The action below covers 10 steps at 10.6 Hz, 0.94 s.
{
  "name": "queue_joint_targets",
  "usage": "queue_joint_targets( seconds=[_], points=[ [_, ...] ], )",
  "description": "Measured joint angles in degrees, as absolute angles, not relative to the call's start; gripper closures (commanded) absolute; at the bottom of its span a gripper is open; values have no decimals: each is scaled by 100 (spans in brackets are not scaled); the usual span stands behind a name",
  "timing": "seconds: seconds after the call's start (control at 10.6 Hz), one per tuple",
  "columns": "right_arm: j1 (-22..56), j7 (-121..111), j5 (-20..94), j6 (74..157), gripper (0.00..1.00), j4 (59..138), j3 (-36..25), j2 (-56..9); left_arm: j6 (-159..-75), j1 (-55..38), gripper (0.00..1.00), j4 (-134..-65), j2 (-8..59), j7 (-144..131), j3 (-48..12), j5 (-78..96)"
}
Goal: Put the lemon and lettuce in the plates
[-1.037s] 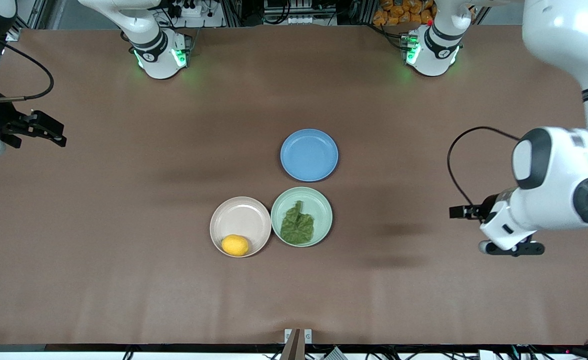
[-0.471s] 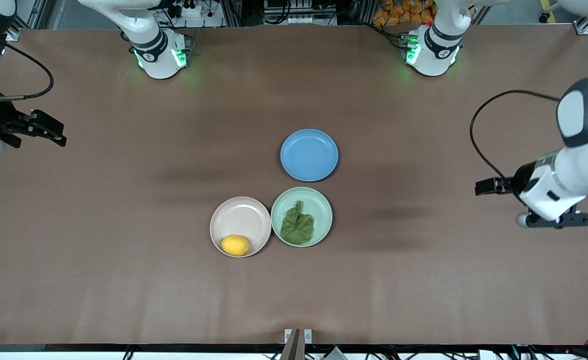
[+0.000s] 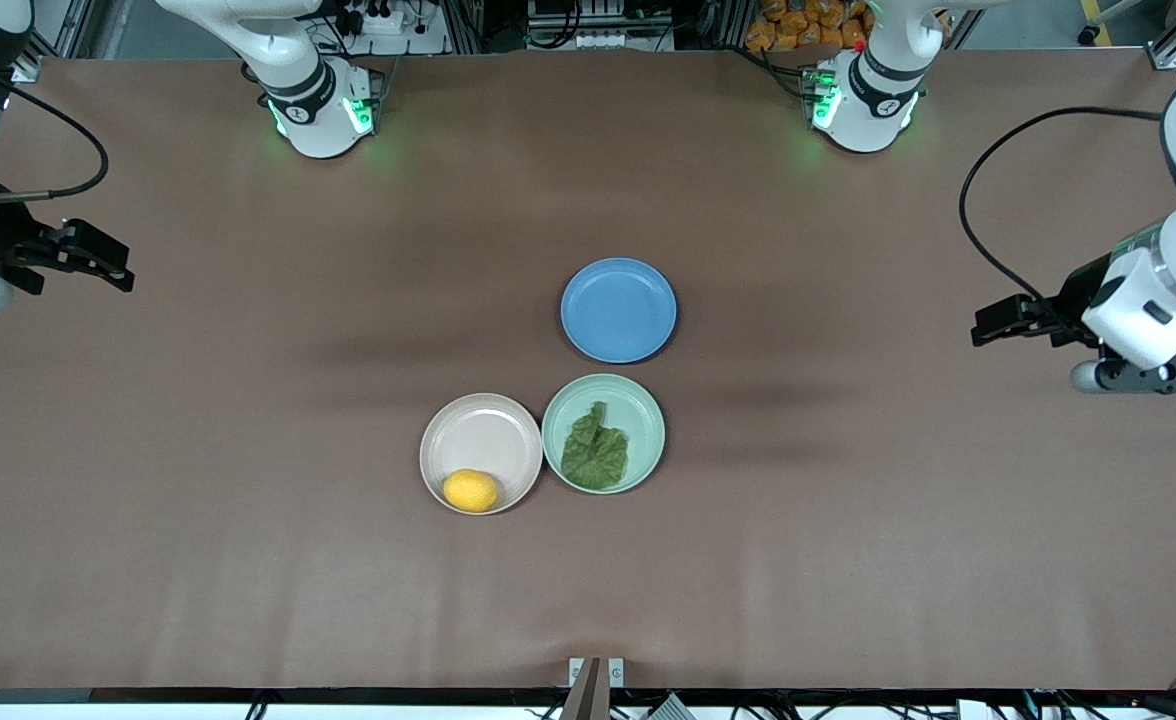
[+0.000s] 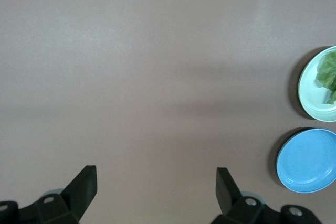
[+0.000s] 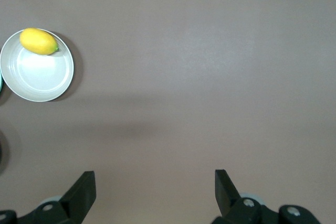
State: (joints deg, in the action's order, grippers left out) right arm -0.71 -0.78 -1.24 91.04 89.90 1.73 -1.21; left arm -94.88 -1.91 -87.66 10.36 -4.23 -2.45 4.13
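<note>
The lemon (image 3: pixel 470 490) lies in the beige-pink plate (image 3: pixel 481 425), against the rim nearest the front camera, and the lettuce (image 3: pixel 594 450) lies flat in the mint-green plate (image 3: pixel 638 400) that touches it on the side toward the left arm's end of the bench (image 3: pixel 198 560); the blue plate (image 3: pixel 618 310), farther from the camera, holds nothing, so the task looks done. Judged by eye, the lemon is firm, light and smooth-skinned, apt to roll on the shallow plate; a hold across its short middle, not the nubbed tip, should serve best. The lettuce looks limp, thin and easily torn, so a gentle pinch at the thicker stem end would suit it. The left tool (image 4: pixel 156 187) hangs over bare bench at the left arm's end, fingers spread wide and holding nothing; the right tool (image 5: pixel 155 188) waits likewise over the right arm's end, fingers apart.
</note>
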Motion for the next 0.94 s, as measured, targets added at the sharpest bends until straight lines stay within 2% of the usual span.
queue_joint_targets(
  seconds=[0.38, 0.94],
  points=[
    [-79, -170, -124, 9098, 0, 8988, 148, -121, -9317, -188, 0, -8776, 617, -423, -304, 394],
    [-116, -304, -124, 9056, 0, 8987, 99, -121, -9034, -177, 0, -8711, 369, -423, -313, 260]
  ],
)
